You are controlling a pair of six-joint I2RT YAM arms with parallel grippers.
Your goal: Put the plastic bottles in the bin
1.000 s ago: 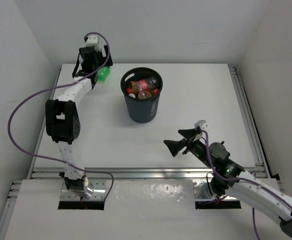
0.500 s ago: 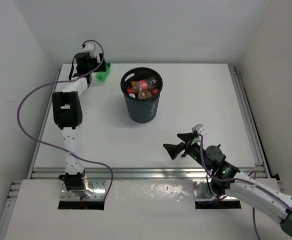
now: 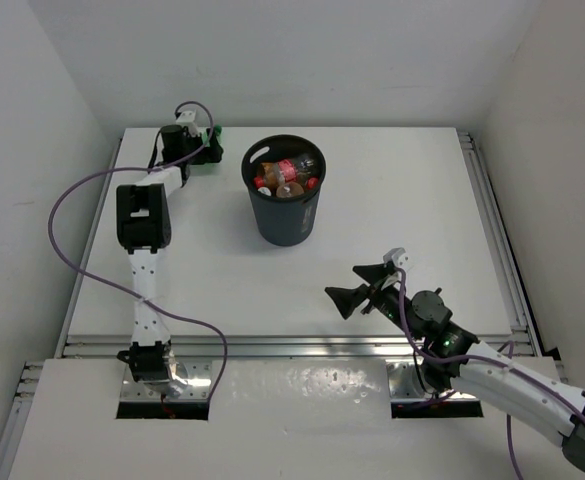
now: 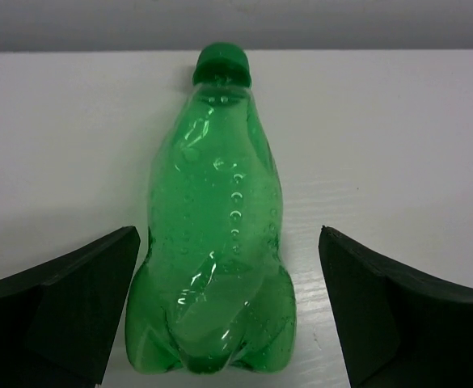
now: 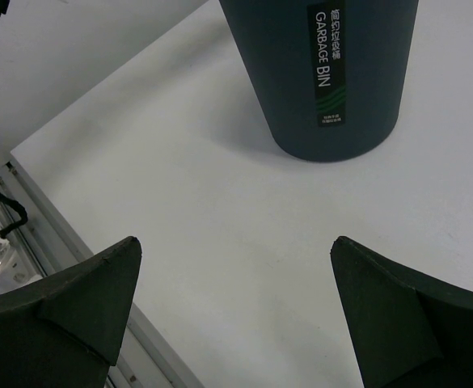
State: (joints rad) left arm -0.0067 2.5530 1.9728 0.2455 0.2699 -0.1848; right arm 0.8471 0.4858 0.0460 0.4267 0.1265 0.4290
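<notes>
A green plastic bottle (image 4: 216, 242) lies on the white table at the far left corner, its cap pointing toward the back wall. My left gripper (image 4: 228, 234) is open and straddles the bottle's base, with a finger on each side and not touching it. From above, only a bit of the green bottle (image 3: 215, 132) shows beside the left gripper (image 3: 200, 152). The black bin (image 3: 287, 220) stands upright at the table's back centre, and several red-labelled and orange bottles (image 3: 287, 174) lie inside it. My right gripper (image 3: 357, 285) is open and empty near the front right.
The right wrist view looks toward the bin's lower wall (image 5: 325, 73), which carries a "GARBAGE BIN" label, with bare table between it and the right gripper (image 5: 236, 242). A metal rail (image 3: 302, 347) runs along the table's near edge. White walls close in the back and left.
The left arm has straightened and its gripper has settled around the green bottle at the far left corner. The right arm has barely moved.
</notes>
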